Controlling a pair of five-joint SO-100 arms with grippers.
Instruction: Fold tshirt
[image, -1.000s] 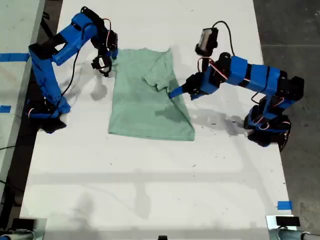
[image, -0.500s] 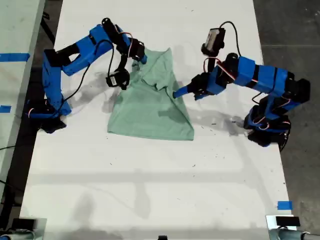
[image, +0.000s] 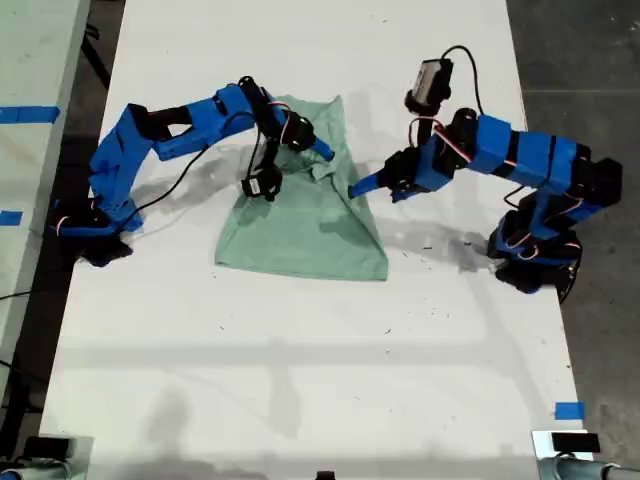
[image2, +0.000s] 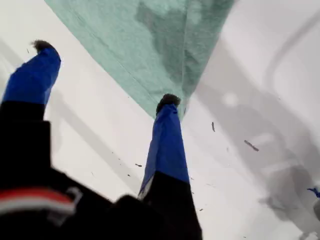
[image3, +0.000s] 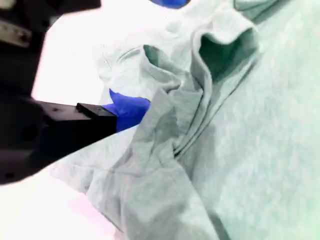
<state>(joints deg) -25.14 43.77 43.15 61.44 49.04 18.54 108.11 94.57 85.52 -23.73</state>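
On the white worktop (image: 300, 350) the tshirt (image: 300, 230) lies part-folded. My second tool (image: 318, 152) pinches a bunched sleeve (could slip, undoing the fold); my first tool (image: 352, 190) gapes wide at the hem, one jaw touching it.

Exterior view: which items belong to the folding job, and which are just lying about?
Job:
- tshirt
- my first gripper, open at its edge
- my second gripper, carrying a fold of it

Lying about:
- blue tape pieces
- white table
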